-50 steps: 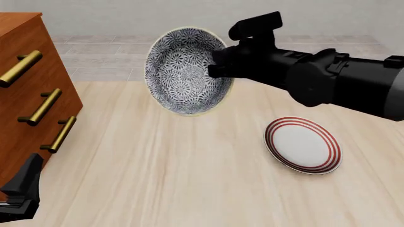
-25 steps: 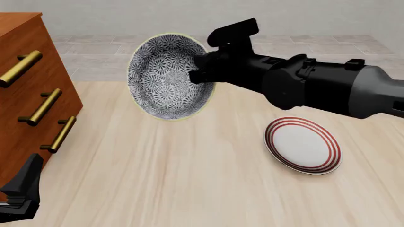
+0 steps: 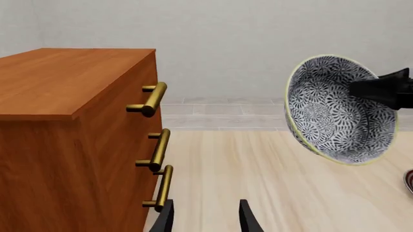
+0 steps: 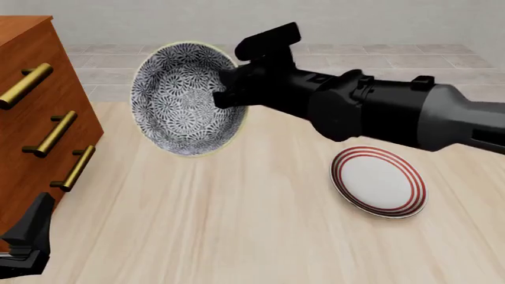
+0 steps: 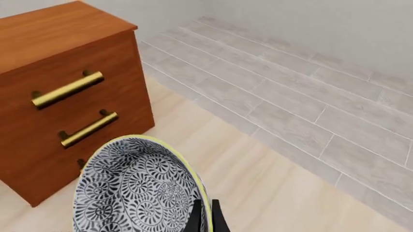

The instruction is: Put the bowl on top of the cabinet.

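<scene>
The patterned bowl (image 4: 183, 97) hangs in the air on its side, with its opening turned toward the cabinet (image 4: 32, 118) and its pale rim showing. My right gripper (image 4: 226, 90) is shut on the bowl's rim on the side away from the cabinet. In the right wrist view both fingers (image 5: 197, 217) pinch the rim of the bowl (image 5: 132, 186). The bowl (image 3: 332, 111) is at about the height of the cabinet (image 3: 71, 121) top and right of it, with a gap between them. My left gripper (image 3: 205, 222) is open, low beside the cabinet's front.
A flat white plate with red rings (image 4: 379, 180) lies on the wooden table (image 4: 236, 236) under my right arm. Three brass bar handles (image 4: 51, 133) stick out of the cabinet's front. Behind the table is a tiled floor (image 5: 310, 96).
My right arm has carried the bowl leftward toward the cabinet. The left gripper has not moved.
</scene>
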Controlling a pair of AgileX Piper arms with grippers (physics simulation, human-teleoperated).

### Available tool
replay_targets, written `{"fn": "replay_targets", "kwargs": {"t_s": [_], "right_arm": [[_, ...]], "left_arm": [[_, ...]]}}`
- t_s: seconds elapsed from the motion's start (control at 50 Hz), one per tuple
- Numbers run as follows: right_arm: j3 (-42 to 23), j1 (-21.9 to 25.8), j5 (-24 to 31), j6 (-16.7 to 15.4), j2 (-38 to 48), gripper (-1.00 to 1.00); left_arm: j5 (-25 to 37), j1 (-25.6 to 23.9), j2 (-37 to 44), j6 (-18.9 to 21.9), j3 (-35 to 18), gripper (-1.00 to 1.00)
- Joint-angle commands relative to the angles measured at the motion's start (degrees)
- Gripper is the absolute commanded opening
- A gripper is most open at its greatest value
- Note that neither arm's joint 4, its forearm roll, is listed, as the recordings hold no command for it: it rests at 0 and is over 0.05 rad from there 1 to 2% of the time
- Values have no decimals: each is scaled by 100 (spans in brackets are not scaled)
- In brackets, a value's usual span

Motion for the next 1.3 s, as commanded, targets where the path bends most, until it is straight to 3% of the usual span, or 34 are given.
{"fn": "replay_targets", "kwargs": {"t_s": [0.02,0.1,0.14,0.18,0.2,0.24,0.26,0.3,0.42,0.74,0.8,0.86,1.3], "right_arm": [[17,159,-97,-33,-53,-100],[34,148,-98,-47,-83,-100],[53,100,-104,-148,-85,-100],[86,54,-123,-257,-82,-100],[96,64,-130,-231,-97,-100],[100,56,-133,-238,-118,-100],[104,55,-136,-244,-127,-100],[121,40,-146,-251,-153,-100],[143,67,-178,-244,-177,-100],[123,183,-176,-237,-223,-100],[103,179,-152,-251,-240,-100],[87,189,-129,-276,-259,-100],[106,233,-131,-297,-332,-100]], "left_arm": [[6,10,14,18,1,100],[69,-134,-16,173,-1,100],[13,-30,118,-25,-7,100],[-29,15,164,-476,-85,100],[-5,-98,173,-263,-166,100],[17,-315,285,-396,-386,100],[-82,-373,517,-256,-472,100],[-69,-421,640,-552,-638,100],[-210,-729,1117,-582,-1031,100],[-1484,-1496,3105,-671,-1675,100],[-1598,-1646,3523,-1014,-1922,100],[-1647,-1716,3710,-1317,-2069,100],[-2184,-2227,4608,-1520,-2575,100]]}}
